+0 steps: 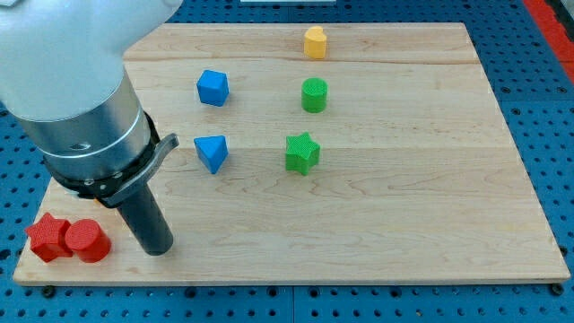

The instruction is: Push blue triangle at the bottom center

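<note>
The blue triangle (212, 152) lies on the wooden board (377, 215), left of the middle. My tip (158, 249) rests on the board near the view's bottom left, below and to the left of the blue triangle, with a clear gap between them. The arm's large white and grey body covers the view's top left corner.
A blue cube-like block (213, 87) sits above the triangle. A green star (302, 152) lies to its right, a green cylinder (314, 95) above that, and a yellow block (315, 41) near the top edge. A red star (47, 237) and red cylinder (86, 240) sit at the bottom left corner.
</note>
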Robot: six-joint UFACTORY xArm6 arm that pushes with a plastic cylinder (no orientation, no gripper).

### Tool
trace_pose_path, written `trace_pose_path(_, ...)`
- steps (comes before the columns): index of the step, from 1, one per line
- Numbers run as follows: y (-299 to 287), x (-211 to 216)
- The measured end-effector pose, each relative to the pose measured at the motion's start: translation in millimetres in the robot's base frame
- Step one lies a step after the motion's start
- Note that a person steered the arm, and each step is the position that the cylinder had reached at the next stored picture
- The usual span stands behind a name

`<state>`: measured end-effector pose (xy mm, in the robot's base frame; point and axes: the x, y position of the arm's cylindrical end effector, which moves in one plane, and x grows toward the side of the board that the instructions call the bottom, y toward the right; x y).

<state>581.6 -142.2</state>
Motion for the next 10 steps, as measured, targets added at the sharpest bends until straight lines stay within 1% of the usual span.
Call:
trace_pose_path(2,11,-11)
trace_pose_path(4,12,-13)
trace_pose_path(5,12,-22)
trace_pose_path(7,3,-65)
trace_pose_path(10,2,-143)
